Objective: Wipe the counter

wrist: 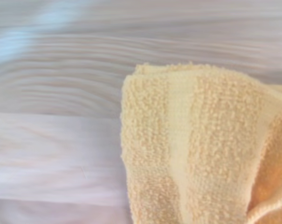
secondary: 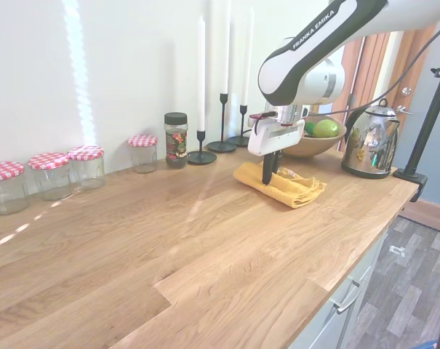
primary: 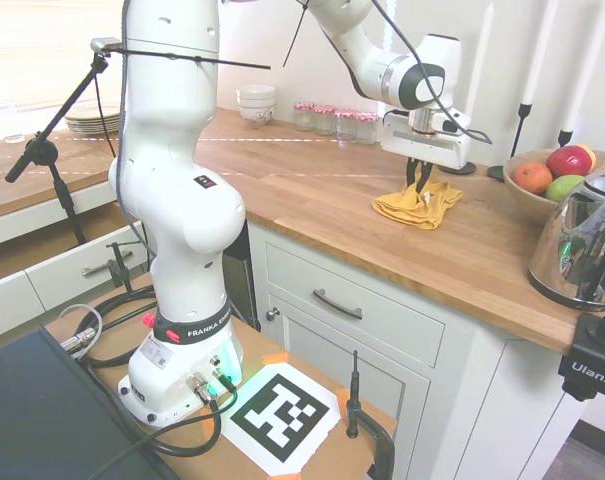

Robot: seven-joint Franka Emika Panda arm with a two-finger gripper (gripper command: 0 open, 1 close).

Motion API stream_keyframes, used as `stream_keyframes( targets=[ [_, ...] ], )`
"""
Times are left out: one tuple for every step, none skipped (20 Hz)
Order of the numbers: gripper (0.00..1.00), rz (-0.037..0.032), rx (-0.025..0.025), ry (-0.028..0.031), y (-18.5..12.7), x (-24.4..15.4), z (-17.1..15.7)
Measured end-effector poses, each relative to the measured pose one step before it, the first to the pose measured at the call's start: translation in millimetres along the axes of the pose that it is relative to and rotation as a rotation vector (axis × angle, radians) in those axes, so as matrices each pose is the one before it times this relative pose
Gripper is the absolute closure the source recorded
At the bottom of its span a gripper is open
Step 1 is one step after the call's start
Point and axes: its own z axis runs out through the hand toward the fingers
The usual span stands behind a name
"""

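Observation:
The counter (primary: 322,200) (secondary: 169,247) is a long warm-brown wooden top on white cabinets. A folded yellow cloth (primary: 414,207) (secondary: 289,189) lies on it toward the fruit-bowl end. My gripper (primary: 419,185) (secondary: 268,177) points straight down onto the cloth's edge. Its dark fingers stand close together, pinching the fabric. Up close, the wrist view shows the cloth (wrist: 201,149) with its terry texture over blurred wood grain (wrist: 52,140).
A fruit bowl (primary: 542,185) (secondary: 310,142) and a steel kettle (primary: 587,245) (secondary: 371,142) stand just beyond the cloth. Black candlesticks (secondary: 201,138), a spice jar (secondary: 176,139) and red-lidded jars (primary: 332,118) (secondary: 52,174) line the wall. Stacked bowls (primary: 257,103) sit at the far corner.

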Motion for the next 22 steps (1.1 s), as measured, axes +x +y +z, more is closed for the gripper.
stream_keyframes(
  targets=[
    [1.0, -0.00355, -0.00435, 0.00169, -6.84, -4.84, 1.52],
    [1.0, -0.00305, -0.00324, 0.00442, -6.73, -4.88, 1.64],
    [1.0, -0.00386, -0.00311, 0.00437, -6.84, -4.9, 1.07],
    [1.0, -0.00247, -0.00202, 0.00311, -6.64, -4.91, 0.41],
    [1.0, -0.00541, -0.00407, 0.00449, -7.34, -5.42, 0.32],
    [1.0, -0.00345, -0.00295, 0.00391, -8.1, -5.87, 0.33],
    [1.0, -0.00406, -0.00248, 0.00404, -7.77, -5.99, 0.34],
    [1.0, -0.00537, -0.00222, 0.00419, -8.67, -7.2, 0.14],
    [1.0, -0.00434, -0.00266, 0.00535, -9.3, -8.0, -0.07],
    [1.0, -0.0046, -0.00175, 0.00496, -9.45, -8.8, -0.17],
    [1.0, -0.00385, -0.00035, 0.00326, -9.68, -8.95, -0.22],
    [1.0, -0.00615, -0.00263, 0.0028, -10.43, -9.25, -0.27],
    [1.0, -0.0048, -0.00127, 0.0023, -11.79, -10.28, -0.39],
    [1.0, -0.00368, -0.00082, 0.00199, -10.65, -9.34, -0.42],
    [1.0, -0.0034, 0.00131, 0.00009, -10.71, -9.79, -0.47],
    [1.0, -0.00488, 0.00029, 0.00114, -10.56, -10.09, -0.46],
    [1.0, -0.00384, -0.00049, 0.00172, -10.08, -10.03, -0.29],
    [1.0, -0.00205, 0.00036, 0.00145, -8.92, -9.11, -0.11],
    [1.0, -0.0034, 0.00095, 0.00198, -8.96, -9.39, -0.07],
    [1.0, -0.00191, 0.00124, 0.00317, -8.56, -8.94, 0.14],
    [1.0, -0.00119, 0.00331, 0.00377, -8.83, -9.06, 0.01],
    [1.0, -0.00302, 0.00106, 0.00596, -8.32, -8.22, -0.24]
  ],
)
